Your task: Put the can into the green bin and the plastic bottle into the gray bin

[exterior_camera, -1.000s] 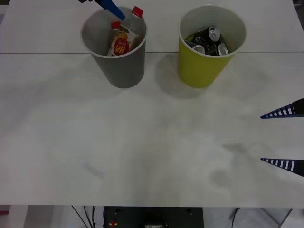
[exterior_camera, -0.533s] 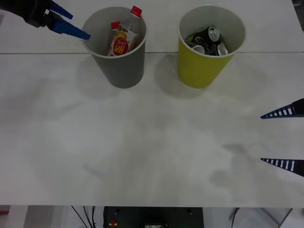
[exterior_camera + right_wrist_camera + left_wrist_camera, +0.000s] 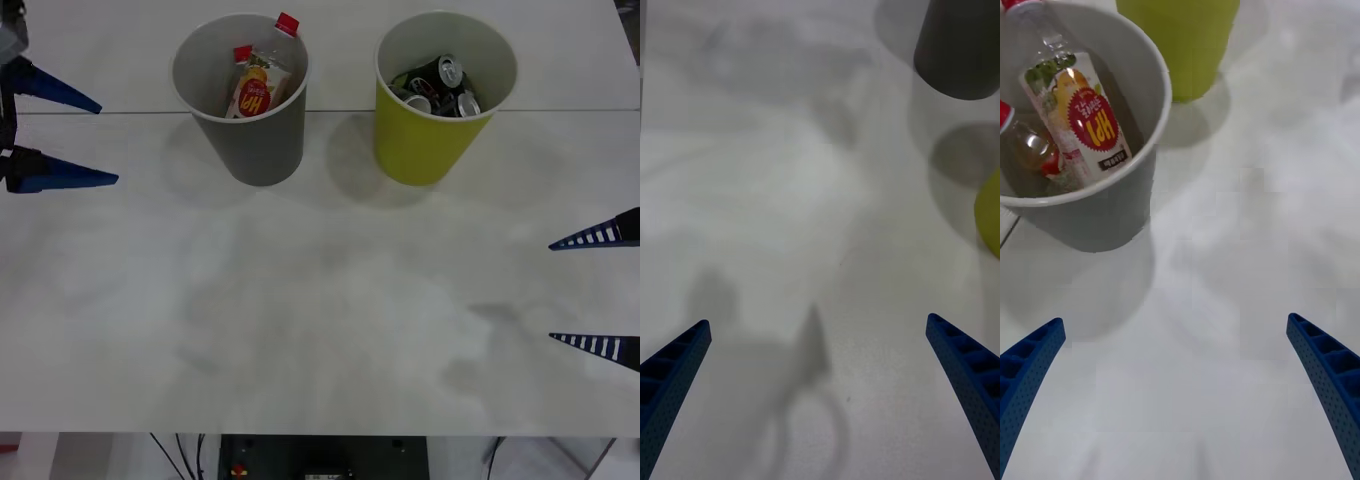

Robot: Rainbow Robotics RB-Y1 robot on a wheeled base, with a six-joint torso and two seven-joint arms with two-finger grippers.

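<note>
The gray bin (image 3: 250, 140) stands at the back left and holds two red-capped plastic bottles. One bottle (image 3: 1075, 105) leans on the wall and shows a label with a red round mark. The other bottle (image 3: 1026, 146) lies lower beside it. The green bin (image 3: 425, 145) stands to the right of the gray one with several cans (image 3: 440, 85) inside. My left gripper (image 3: 108, 144) is open and empty at the table's left edge, well clear of the gray bin (image 3: 1112, 202). My right gripper (image 3: 550, 292) waits open at the right edge.
The white table (image 3: 320, 300) spreads bare in front of both bins. In the right wrist view the gray bin (image 3: 959, 52) and the edge of the green bin (image 3: 989, 214) lie far ahead of the open right gripper (image 3: 818, 321).
My left gripper has drawn away from above the gray bin, going left and toward me, and now hangs open at the left edge. The bottles stay in the bin. The right arm has not moved.
</note>
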